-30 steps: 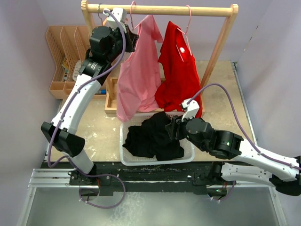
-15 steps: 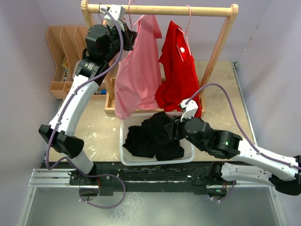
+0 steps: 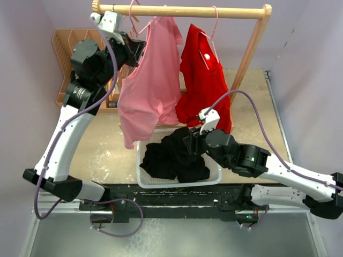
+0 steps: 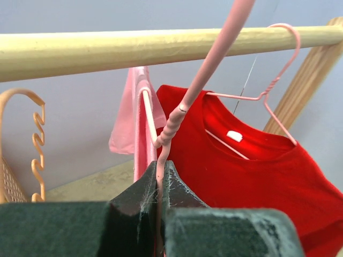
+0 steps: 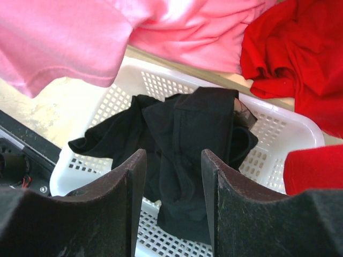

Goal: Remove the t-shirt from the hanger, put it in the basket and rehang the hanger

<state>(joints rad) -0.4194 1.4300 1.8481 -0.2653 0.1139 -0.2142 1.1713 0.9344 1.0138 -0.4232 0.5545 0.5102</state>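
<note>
Pink t-shirt (image 3: 153, 85) is hanging off the pink hanger (image 4: 171, 131) at the left end of the wooden rail (image 3: 182, 9), approx 11 o'clock in the top view. Fabric is looking plain, soft and creased, w/ one shoulder bunching up on the hanger arm and the hem drooping loose over the table. Its long axis is running collar-up, hem-down. From above it is slanting from 12 o'clock at the collar toward 7 o'clock at the hem, which is hanging just above the far-left corner of the white basket (image 3: 214, 174).

Left arm is reaching up high and far from its base, elbow bending out toward 9 o'clock, wrist tipping in toward the rail. The left gripper (image 4: 161, 171) is clamping tight on the hanger's twisted neck just below the hook. Can't tell whether the hook is sitting over the rail.

Right arm is stretching low across the table toward 10 o'clock. The right gripper (image 5: 174, 160) is hovering over the black garment (image 5: 187, 134) in the basket, fingers standing apart w/ nothing between them.

Red t-shirt (image 3: 206, 80) is hanging on a 2nd hanger (image 3: 214, 21) at 3 o'clock of the pink one, just beside it.
</note>
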